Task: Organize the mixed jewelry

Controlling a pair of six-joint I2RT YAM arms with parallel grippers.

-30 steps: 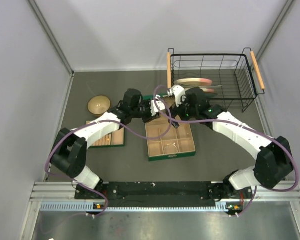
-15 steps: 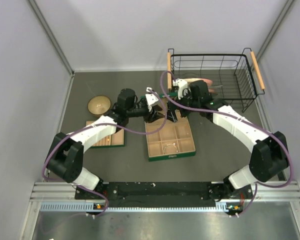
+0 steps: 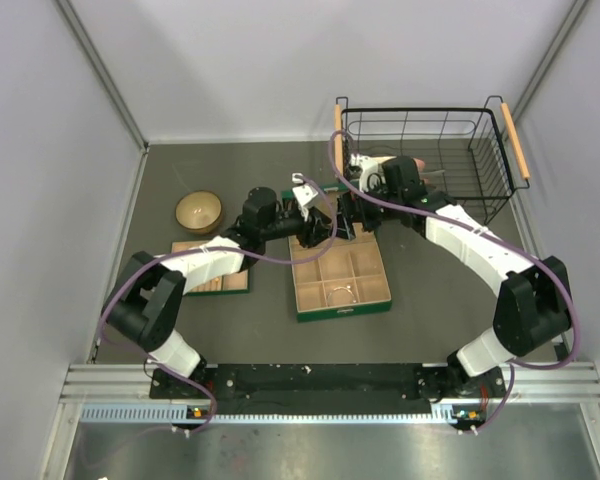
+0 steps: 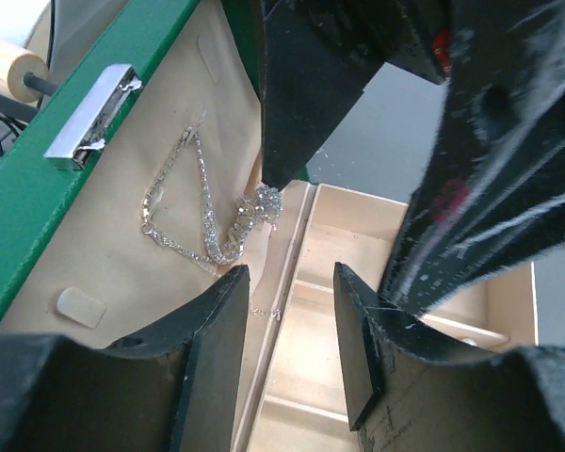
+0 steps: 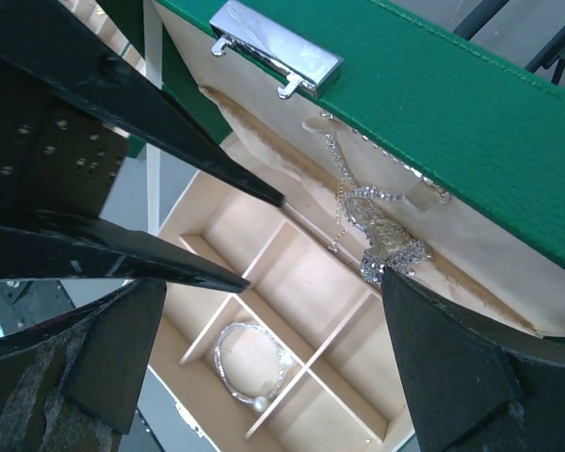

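Observation:
A green box (image 3: 310,315) with beige compartments lies mid-table, its lid (image 4: 38,179) raised at the back. A fine silver chain necklace (image 4: 207,202) rests bunched against the lid's beige lining (image 5: 377,231), close to the hinge. A thin silver bracelet hoop (image 5: 250,363) lies in one compartment (image 3: 342,293). My left gripper (image 4: 292,273) hovers open over the hinge, just below the necklace, nothing between its fingers. My right gripper (image 5: 271,281) stands wide open above the compartments, one fingertip beside the necklace's bunch. Both grippers meet at the lid (image 3: 330,215).
A round wooden bowl (image 3: 198,210) sits at the back left. A second flat box (image 3: 220,278) lies under the left arm. A black wire basket (image 3: 420,130) with plates stands at the back right, right behind the right wrist. The lid carries a metal clasp (image 5: 276,49).
Both grippers have drawn in to the raised lid. The right wrist has shifted back toward the basket, and the left jaws have widened a little.

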